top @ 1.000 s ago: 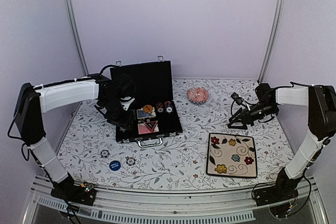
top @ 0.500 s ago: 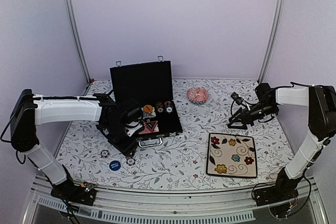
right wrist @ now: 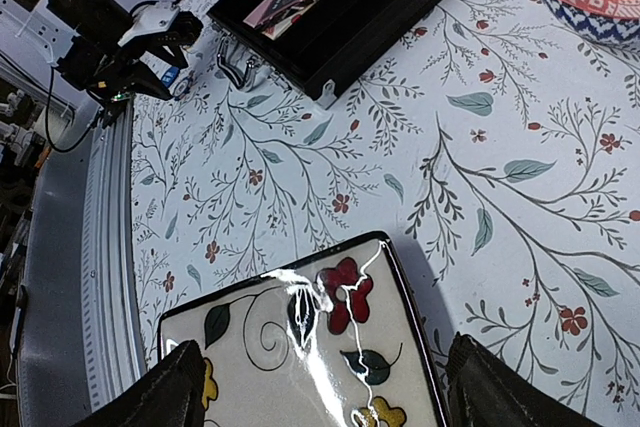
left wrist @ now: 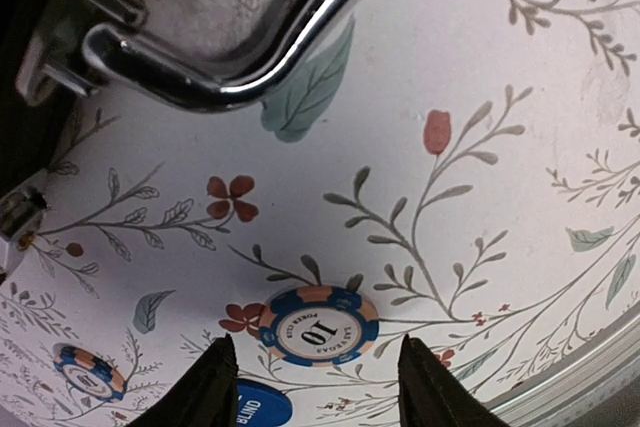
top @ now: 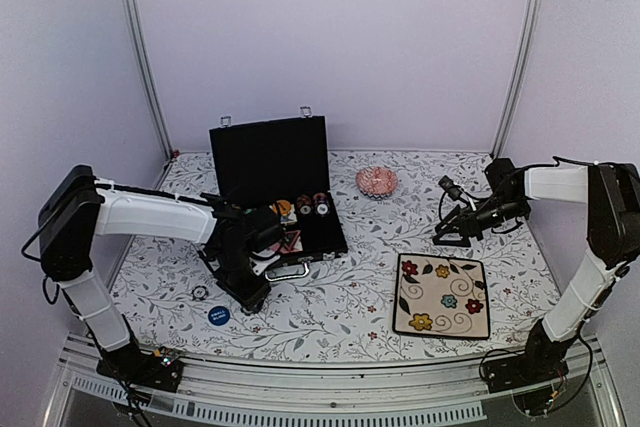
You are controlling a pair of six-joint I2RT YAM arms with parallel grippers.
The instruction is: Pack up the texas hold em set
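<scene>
Under my left gripper (left wrist: 313,352), jaws part open, a chip (left wrist: 318,326) lies flat on the table (left wrist: 500,147) near the case (top: 268,159) (light, hard, probably slick); I'd pinch across its rim.

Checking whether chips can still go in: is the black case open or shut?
Open. The black case has its lid standing upright at the back, and chips show in its tray.
</scene>
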